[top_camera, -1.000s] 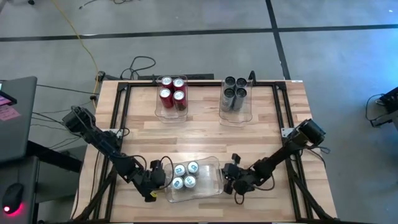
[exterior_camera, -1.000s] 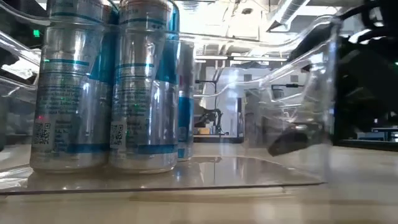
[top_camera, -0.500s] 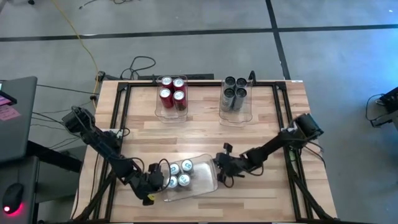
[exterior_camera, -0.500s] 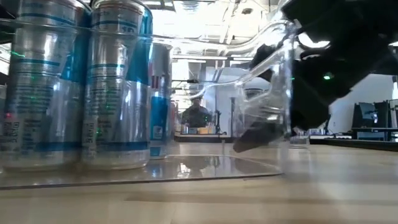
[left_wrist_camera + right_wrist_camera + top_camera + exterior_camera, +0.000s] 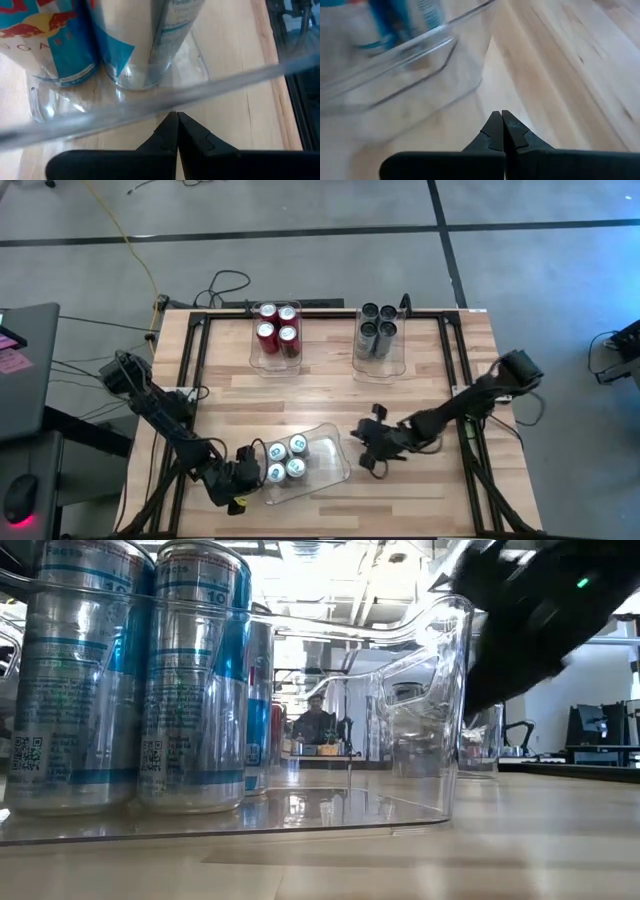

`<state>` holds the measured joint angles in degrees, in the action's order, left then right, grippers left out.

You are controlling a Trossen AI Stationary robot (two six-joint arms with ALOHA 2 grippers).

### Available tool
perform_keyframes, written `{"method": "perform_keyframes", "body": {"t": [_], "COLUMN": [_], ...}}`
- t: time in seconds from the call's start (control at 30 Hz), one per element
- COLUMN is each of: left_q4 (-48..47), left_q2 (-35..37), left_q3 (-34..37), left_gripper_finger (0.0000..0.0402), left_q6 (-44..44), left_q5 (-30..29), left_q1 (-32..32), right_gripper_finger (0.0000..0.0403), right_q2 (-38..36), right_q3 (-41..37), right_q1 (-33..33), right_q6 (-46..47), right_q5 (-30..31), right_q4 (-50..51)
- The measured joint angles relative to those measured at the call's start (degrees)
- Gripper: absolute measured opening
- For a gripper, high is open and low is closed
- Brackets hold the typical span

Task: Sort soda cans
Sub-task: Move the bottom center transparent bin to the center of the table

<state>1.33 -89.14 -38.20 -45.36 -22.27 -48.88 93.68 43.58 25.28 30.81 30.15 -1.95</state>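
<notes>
Several silver-white cans with blue marks (image 5: 283, 460) (image 5: 100, 680) stand upright in a clear plastic bin (image 5: 325, 465) near the table's near edge. My left gripper (image 5: 243, 472) (image 5: 177, 116) is at the bin's left end, shut at its rim. My right gripper (image 5: 362, 448) (image 5: 498, 114) is shut and hovers just right of the bin's right end, apart from it. In the low view the right arm (image 5: 530, 620) is a dark mass to the right of the bin. My left gripper meets the rim of the bin's left end wall (image 5: 165, 102), coming slanted down from the table's left side. The fingers (image 5: 167, 132) close together right at the rim; the wall runs across in front of their free ends. The bin stands flat on the table.
At the far edge stand two more clear bins, one with red cans (image 5: 277, 330) and one with dark grey cans (image 5: 377, 330). A black frame (image 5: 195, 370) runs along the table's sides. Bare wood lies between the far bins and the near bin.
My right gripper moved left against the bin's right end, then drew back to the right and slightly far. My left gripper moved slightly toward the table's near edge. The bin with its cans slid left along the table and turned a little.
</notes>
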Motion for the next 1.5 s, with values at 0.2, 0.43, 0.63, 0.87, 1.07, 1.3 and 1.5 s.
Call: {"method": "perform_keyframes", "body": {"t": [0.2, 0.43, 0.63, 0.87, 1.07, 1.3, 1.5], "left_q4": [-5.74, -22.78, -34.42, -34.87, -34.12, -29.35, -26.49], "left_q2": [2.82, 10.37, 14.78, 15.06, 15.04, 15.02, 15.02], "left_q3": [0.0, -0.04, -0.04, 0.0, 0.0, 0.02, 0.11], "left_gripper_finger": [0.0, 0.0, 0.0, 0.0, 0.0, 0.0, 0.0], "left_q6": [-1.15, -7.07, -10.05, -4.17, -3.1, 1.86, 6.34], "left_q5": [-1.59, -9.17, -18.03, -18.01, -16.31, -13.96, -12.93], "left_q1": [-2.24, -4.81, -4.35, -1.93, -0.88, -0.88, 0.57], "right_gripper_finger": [0.0001, 0.0001, 0.0001, 0.0001, 0.0001, 0.0001, 0.0001], "right_q2": [-9.0, -9.19, -2.92, 8.43, 16.45, 18.77, 18.77], "right_q3": [0.0, 0.0, 0.0, -0.03, -0.03, 0.3, 0.3], "right_q1": [9.71, 24.65, 27.01, 23.62, 19.6, 16.15, 13.7], "right_q6": [15.75, 29.39, 29.34, 24.84, 15.92, 12.34, 10.67], "right_q5": [3.47, 16.27, 20.91, 15.79, 9.23, 6.79, 6.71], "right_q4": [15.64, 13.3, 3.07, -15.9, -36.62, -41.97, -41.87]}}
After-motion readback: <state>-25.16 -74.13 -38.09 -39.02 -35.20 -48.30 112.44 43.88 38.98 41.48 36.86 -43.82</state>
